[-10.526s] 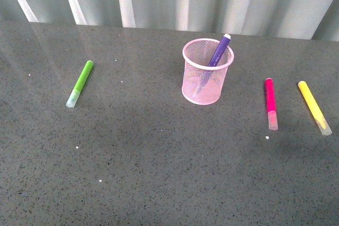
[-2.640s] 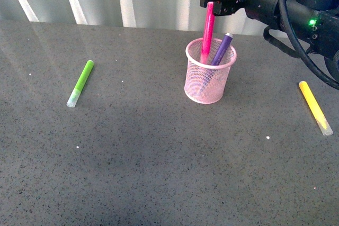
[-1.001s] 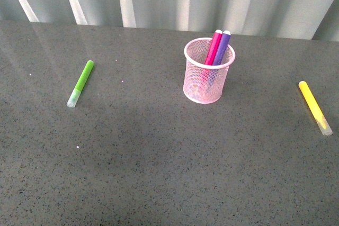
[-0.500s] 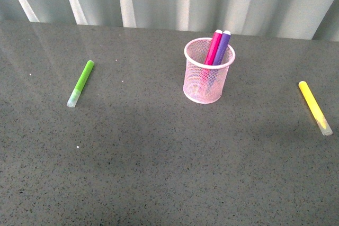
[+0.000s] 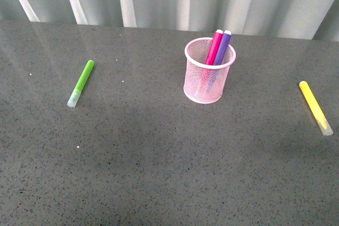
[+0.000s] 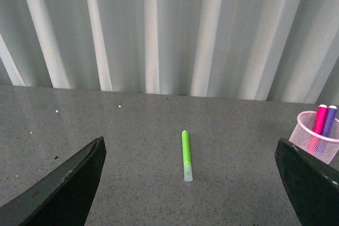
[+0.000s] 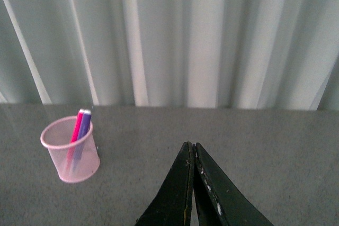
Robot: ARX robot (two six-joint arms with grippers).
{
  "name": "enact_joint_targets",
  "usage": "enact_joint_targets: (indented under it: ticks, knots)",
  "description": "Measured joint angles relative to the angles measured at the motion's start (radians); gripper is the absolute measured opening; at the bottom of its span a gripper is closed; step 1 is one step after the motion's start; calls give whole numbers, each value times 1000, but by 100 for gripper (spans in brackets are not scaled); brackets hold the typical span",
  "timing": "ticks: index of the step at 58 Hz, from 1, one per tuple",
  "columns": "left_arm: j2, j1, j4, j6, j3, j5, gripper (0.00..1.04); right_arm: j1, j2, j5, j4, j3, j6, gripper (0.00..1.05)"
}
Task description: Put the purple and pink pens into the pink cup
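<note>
Front view gives me the pink cup (image 5: pixel 210 71) mid-table, pink pen (image 5: pixel 214 47) and purple pen (image 5: pixel 223 47) standing inside, leaning together. I read no writing on them. My left gripper (image 6: pixel 190 183) is spread wide; my right gripper (image 7: pixel 193 178) is pressed together, empty.

left gripper (image 6: pixel 190 183): my wrist camera shows two flat, matte black fingers tapering like wedges, plain, no markings
right gripper (image 7: pixel 193 154): two black, blade-like fingers narrowing to thin tips, edges faintly scuffed
front camera: none of my body visible
</note>
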Motion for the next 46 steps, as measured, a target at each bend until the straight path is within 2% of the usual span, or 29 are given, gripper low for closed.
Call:
enact_joint_targets:
  ticks: [28, 46]
  knots:
    - [0, 0, 0, 0, 0, 0, 98, 0, -16, 0, -5, 0, 0, 5]
    - [0, 0, 0, 0, 0, 0, 98, 0, -16, 0, -5, 0, 0, 57]
